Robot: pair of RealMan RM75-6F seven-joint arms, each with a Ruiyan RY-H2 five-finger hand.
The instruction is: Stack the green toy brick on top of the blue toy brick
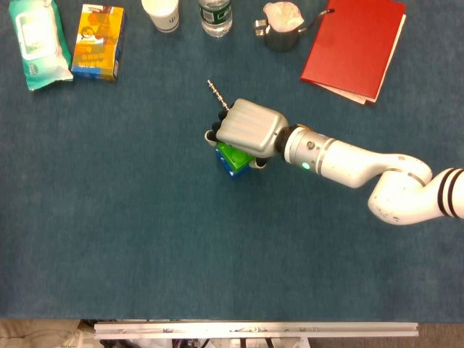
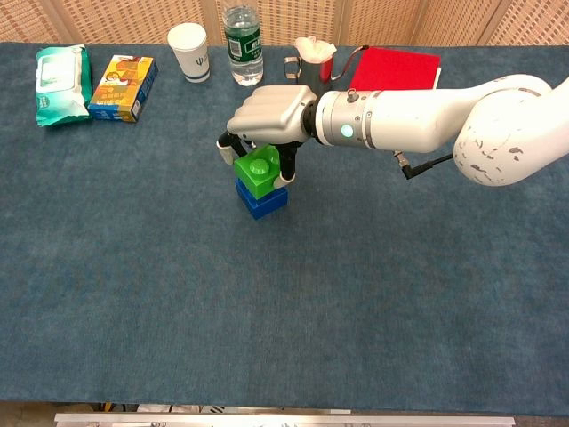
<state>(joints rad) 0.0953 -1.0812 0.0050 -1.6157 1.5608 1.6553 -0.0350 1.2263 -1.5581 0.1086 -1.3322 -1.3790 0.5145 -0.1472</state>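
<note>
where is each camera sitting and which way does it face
Head view: high above the table, looking almost straight down; shows the right hand and its arm over the green brick.
Chest view: lower, at the near edge, facing across the table toward the far wall; same hand and arm from the front.
Both share the hand, green brick, blue brick and red book.

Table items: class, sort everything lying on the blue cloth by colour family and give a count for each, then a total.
Green: 3, brick, wipes, bottle
Blue: 1, brick
Red: 1, book
Yellow: 1, box
White or silver: 3, cup, jug, drill bit
Total: 9
</note>
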